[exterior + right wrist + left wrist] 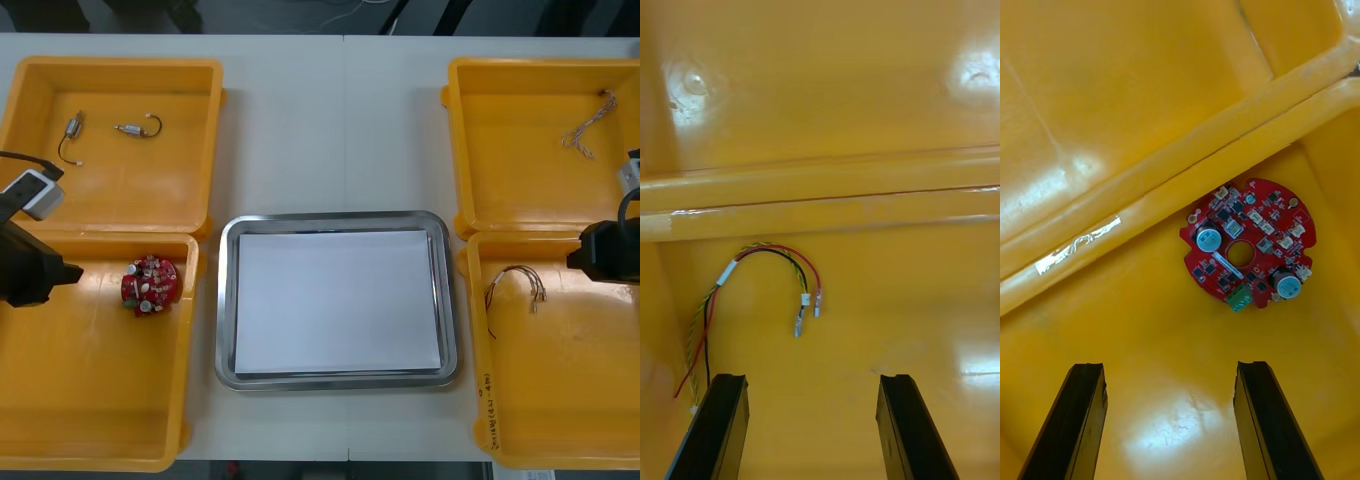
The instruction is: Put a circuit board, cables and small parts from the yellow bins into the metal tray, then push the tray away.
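A round red circuit board [148,285] lies in the near-left yellow bin [90,390]. In the left wrist view the board [1246,244] sits beyond my open left gripper [1169,367], apart from its fingers. My left arm [30,272] hangs over that bin's left side. A red and yellow cable [515,285] lies in the near-right bin [570,390]. My open right gripper [811,377] hovers just short of that cable [767,289], holding nothing. The right arm [610,250] is at the table's right edge. The metal tray [226,300], white inside, stands between the bins with nothing in it.
The far-left bin [120,190] holds two small metal parts [72,130] [135,128] with short black cables. A pale twisted cable [585,125] lies in the far-right bin [520,170]. Bare table stretches beyond the tray.
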Motion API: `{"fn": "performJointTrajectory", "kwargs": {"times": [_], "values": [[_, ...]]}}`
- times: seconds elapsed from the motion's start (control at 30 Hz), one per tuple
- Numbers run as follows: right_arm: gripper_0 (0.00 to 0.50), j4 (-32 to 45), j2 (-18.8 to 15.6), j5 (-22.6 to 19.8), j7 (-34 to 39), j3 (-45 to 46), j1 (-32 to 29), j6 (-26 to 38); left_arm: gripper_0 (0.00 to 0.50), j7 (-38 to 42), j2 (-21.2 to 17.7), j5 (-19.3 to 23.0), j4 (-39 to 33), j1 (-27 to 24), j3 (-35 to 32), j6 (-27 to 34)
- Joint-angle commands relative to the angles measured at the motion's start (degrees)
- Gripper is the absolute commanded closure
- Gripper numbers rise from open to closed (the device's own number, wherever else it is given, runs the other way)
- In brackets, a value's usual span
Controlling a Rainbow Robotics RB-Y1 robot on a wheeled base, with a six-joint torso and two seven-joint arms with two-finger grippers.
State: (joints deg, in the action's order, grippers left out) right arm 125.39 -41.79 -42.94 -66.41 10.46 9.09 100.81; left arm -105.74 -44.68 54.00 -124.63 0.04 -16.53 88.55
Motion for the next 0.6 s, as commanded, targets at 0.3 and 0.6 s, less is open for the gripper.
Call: {"fn": "performJointTrajectory", "kwargs": {"times": [0.3, 0.6], "values": [[0.0, -7.09, 2.59, 2.68, -2.93, -5.54, -0.56, -4.31, 0.0, -13.71, -10.25, 2.25, -0.7, 3.83, 7.12, -9.89], [0.0, -11.92, 5.05, 2.95, -4.42, -5.89, -0.65, -8.0, 0.0, -18.19, -15.18, 3.48, -0.53, 6.03, 12.31, -17.71]]}}
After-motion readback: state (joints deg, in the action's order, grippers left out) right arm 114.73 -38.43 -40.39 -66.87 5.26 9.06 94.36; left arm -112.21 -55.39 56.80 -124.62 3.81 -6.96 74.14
